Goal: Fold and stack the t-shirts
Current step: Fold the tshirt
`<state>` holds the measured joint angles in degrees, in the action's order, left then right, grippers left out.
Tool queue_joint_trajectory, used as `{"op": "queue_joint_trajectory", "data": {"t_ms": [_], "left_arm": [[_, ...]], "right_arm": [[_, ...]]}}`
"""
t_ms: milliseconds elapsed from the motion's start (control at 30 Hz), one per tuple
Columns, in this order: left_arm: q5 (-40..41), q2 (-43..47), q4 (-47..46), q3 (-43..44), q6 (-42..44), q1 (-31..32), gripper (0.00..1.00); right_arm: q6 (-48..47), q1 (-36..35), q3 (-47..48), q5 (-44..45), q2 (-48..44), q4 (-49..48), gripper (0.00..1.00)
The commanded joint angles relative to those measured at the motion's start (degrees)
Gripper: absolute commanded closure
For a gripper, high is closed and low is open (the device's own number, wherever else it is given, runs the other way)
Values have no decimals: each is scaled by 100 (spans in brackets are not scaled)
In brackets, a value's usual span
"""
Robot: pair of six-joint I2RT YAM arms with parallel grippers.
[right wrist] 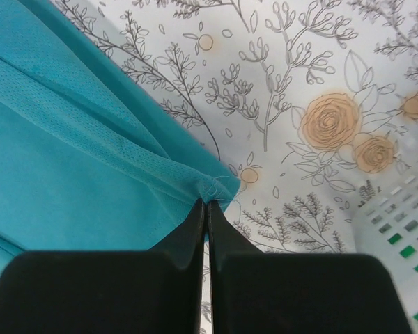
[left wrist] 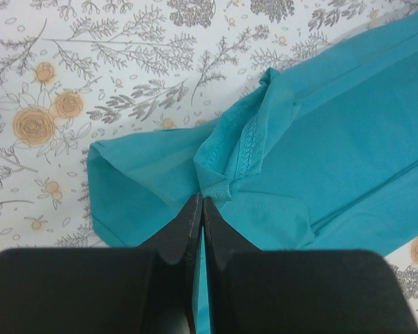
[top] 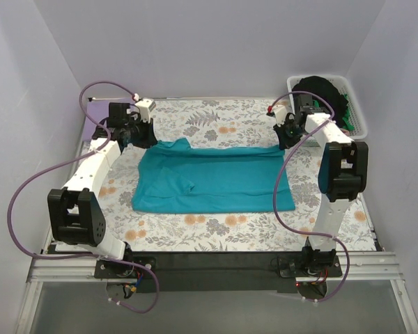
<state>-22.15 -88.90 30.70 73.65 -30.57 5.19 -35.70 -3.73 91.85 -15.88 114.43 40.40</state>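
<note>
Left hand [left wrist: 202, 202], right hand [right wrist: 207, 203] — both pinching teal t-shirt [top: 216, 181].

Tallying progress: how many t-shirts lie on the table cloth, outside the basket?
2: the folded purple t-shirt at far left, and the teal t-shirt, spread centrally, its far edge pinched by the left hand and right hand. The white basket at far right holds black cloth and green cloth; shirts there may be hidden.

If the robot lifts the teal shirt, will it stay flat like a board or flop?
Probably flop: the teal t-shirt bunches and puckers at the left end effector. It looks thin, so likely light; its middle would probably sag.
</note>
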Motion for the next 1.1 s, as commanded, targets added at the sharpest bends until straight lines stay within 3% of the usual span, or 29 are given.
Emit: {"op": "queue_joint_trajectory", "data": {"t_ms": [0,233,1067], "left_arm": [[0,364,279,-297,235,-44,100],[194,321,139,-808,262,-62,100],[229,268,235,-1151,420,-88,100]], "right_arm": [[-130,39,-202,-196,-360,-15,99],[-156,47,-528,-310,-483,-6,99],[-297,30,-1099,-416,-642,-6,99]]}}
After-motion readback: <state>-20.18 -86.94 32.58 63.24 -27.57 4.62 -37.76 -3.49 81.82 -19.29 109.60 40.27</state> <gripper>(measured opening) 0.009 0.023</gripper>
